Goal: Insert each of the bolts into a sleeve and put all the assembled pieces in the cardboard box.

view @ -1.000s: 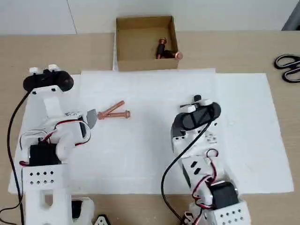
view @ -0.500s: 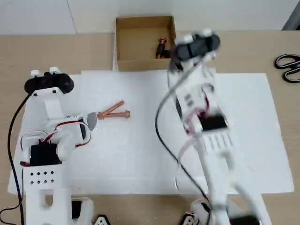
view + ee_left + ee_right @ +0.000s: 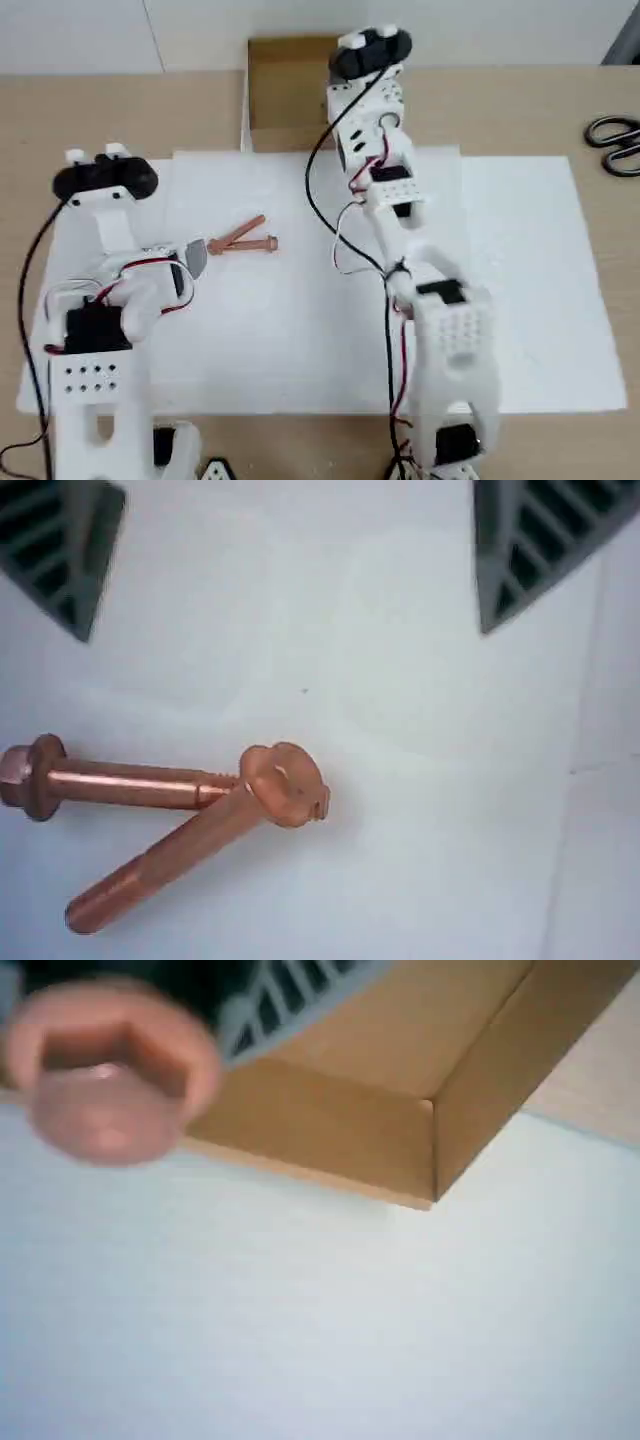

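a: where do the loose bolts lie?

b: two copper-coloured metal bolts (image 3: 190,830) lie on the white foam sheet (image 3: 300,330) that covers the wooden worktop (image 3: 120,110). they cross in a narrow v, and the flanged head of one rests on the shaft end of the other.

a: and the left gripper (image 3: 280,635)?

b: it is released, with its ribbed grey fingers (image 3: 70,550) spread wide above the sheet. the two bolts sit just beyond the fingertips, and nothing lies between the jaws.

a: what about the right arm?

b: it stretches across the sheet to the brown cardboard box (image 3: 290,90) at the far edge of the worktop. the right gripper (image 3: 215,1020) is clenched on a third copper bolt (image 3: 110,1080), seen head-on with its hexagonal head towards the wrist camera (it is too blurred to tell whether the dark part above it is a sleeve).

a: is that bolt inside the box?

b: from the wrist view its head hangs over the rim of the box's near wall and near one corner. the arm hides the right part of the box's floor in the high view.

a: anything else around?

b: black-handled scissors (image 3: 615,140) lie on the bare worktop, close beside the sheet's right edge.
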`<state>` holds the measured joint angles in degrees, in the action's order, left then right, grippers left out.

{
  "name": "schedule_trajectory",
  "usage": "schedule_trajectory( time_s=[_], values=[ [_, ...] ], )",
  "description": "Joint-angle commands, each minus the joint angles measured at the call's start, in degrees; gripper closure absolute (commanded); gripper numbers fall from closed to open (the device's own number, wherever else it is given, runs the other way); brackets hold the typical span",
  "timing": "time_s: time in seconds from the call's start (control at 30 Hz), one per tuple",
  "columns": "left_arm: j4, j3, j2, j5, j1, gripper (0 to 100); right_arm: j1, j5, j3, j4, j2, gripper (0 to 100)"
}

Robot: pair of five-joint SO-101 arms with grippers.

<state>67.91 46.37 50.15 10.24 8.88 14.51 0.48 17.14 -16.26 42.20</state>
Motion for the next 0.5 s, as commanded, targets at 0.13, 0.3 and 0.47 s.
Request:
schedule_trajectory(
  time_s=[0.13,0.3,0.47],
  values=[
    [-1.23,1.63,0.53,-0.44,0.26,76,0.66,0.53,19.16,-2.07,13.32,99.5],
    [-1.23,1.63,0.53,-0.44,0.26,76,1.8,0.53,19.6,-1.98,16.04,99.5],
    [-1.23,1.63,0.53,-0.44,0.26,76,1.89,0.44,19.6,3.74,16.13,96.6]
  ],
)
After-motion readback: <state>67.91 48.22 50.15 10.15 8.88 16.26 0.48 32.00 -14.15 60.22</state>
